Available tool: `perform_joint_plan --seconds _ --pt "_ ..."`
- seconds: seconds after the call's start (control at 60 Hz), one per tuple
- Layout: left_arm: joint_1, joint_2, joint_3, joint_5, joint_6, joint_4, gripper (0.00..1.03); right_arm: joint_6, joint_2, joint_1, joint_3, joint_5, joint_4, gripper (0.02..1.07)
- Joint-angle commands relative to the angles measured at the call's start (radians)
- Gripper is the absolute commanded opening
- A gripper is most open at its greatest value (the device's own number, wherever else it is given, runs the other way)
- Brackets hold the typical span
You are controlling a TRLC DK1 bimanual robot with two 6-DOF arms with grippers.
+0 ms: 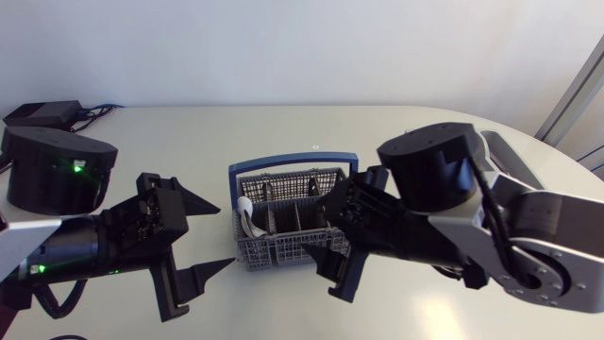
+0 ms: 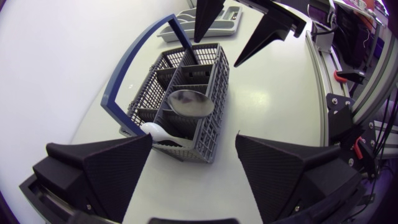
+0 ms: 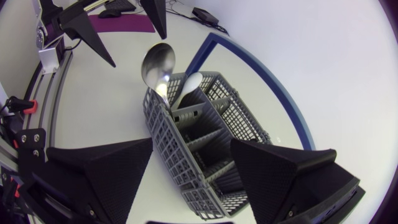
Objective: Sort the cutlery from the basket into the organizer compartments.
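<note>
At the frame's centre our grey basket (image 1: 274, 250) stands on the worktop (image 1: 189, 142), holding a metal spoon (image 2: 189, 102) and a white spoon (image 2: 152, 129). Our left pincer (image 1: 225, 235) and right pincer (image 1: 323, 233) flank it, both spread, gripping nothing. The organizer (image 2: 214, 18) lies beyond the basket.

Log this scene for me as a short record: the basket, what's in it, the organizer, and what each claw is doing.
basket: basket, grey mesh, sits between the two claws
contents: metal spoon and white spoon, bowls up, at the same end of the basket
organizer: organizer, a grey tray, beyond the basket as seen from the left wrist
left claw: left claw open, holding nothing, beside the basket
right claw: right claw open, holding nothing, at the basket's opposite side
</note>
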Motion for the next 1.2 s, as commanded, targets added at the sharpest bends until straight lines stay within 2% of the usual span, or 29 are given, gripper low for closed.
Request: perform_joint_plan --seconds 0.0,0.183,0.383,0.517,0.683,1.083,1.183 --pt "0.014 -0.008 -0.031 0.019 -0.013 0.016 0.92 0.031 0.053 0.031 0.031 0.000 0.033 0.92" --pt "0.037 -0.009 -0.051 0.053 -0.036 0.049 0.92 0.045 0.168 0.071 0.065 0.006 0.111 0.91" --pt "0.051 -0.008 -0.078 0.069 -0.040 0.075 0.92 0.037 0.260 0.085 0.090 0.008 0.179 0.81" --pt "0.071 -0.006 -0.082 0.091 -0.037 0.079 0.92 0.033 0.286 0.085 0.108 0.003 0.193 0.75" --pt "0.082 0.000 -0.085 0.103 -0.033 0.084 0.92 0.029 0.315 0.082 0.142 -0.012 0.193 0.64" --pt "0.083 0.000 -0.084 0.123 -0.033 0.086 0.92 0.017 0.372 0.084 0.179 -0.005 0.197 0.61" --pt "0.083 0.000 -0.085 0.125 -0.033 0.086 0.92 0.011 0.376 0.085 0.183 -0.009 0.197 0.53"
